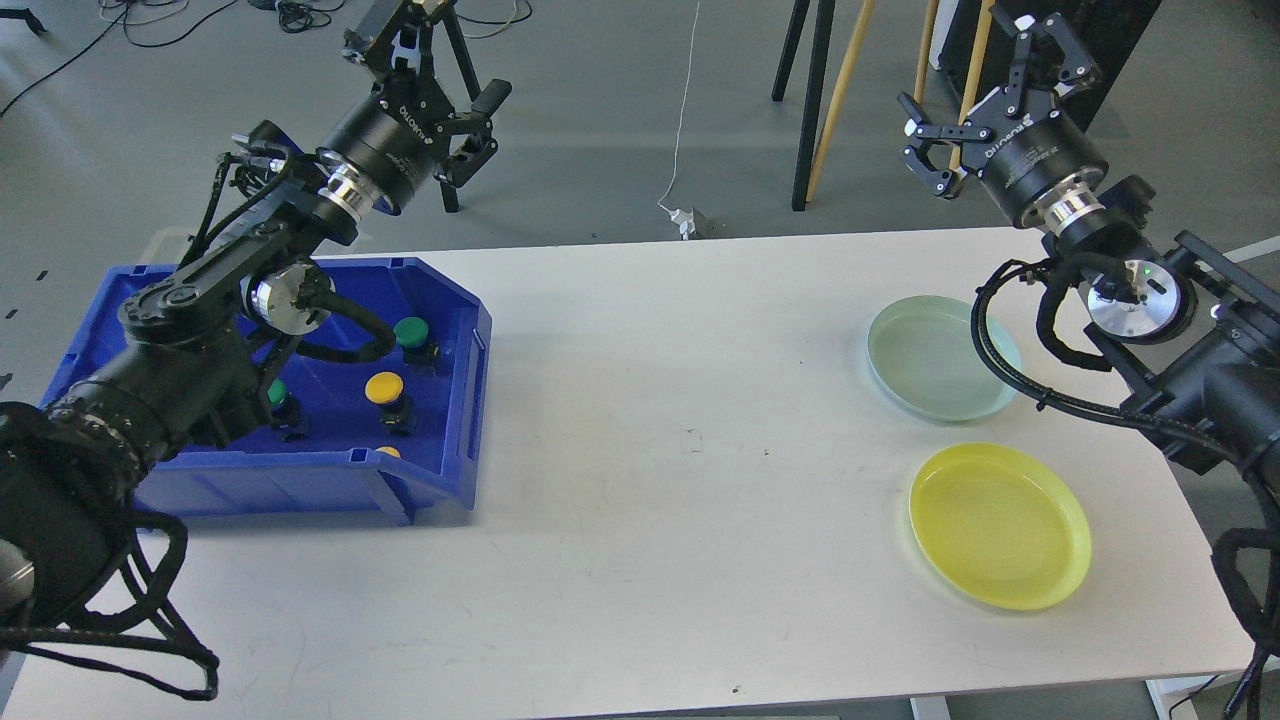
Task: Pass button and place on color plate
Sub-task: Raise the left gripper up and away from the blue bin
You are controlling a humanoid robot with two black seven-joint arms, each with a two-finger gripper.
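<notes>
A blue bin (300,492) at the table's left holds push buttons: a green button (411,332), a yellow button (384,388), another green button (277,394) partly behind my left arm, and a sliver of a yellow one (388,452) at the front wall. A pale green plate (940,358) and a yellow plate (1000,525) lie at the right, both bare. My left gripper (440,65) is raised above and behind the bin, open and empty. High behind the green plate, my right gripper (985,90) is open and empty too.
The white table (680,450) spans the view between bin and plates. Beyond its far edge are black and wooden stand legs (815,110), a white cable with a plug (690,222) and grey floor.
</notes>
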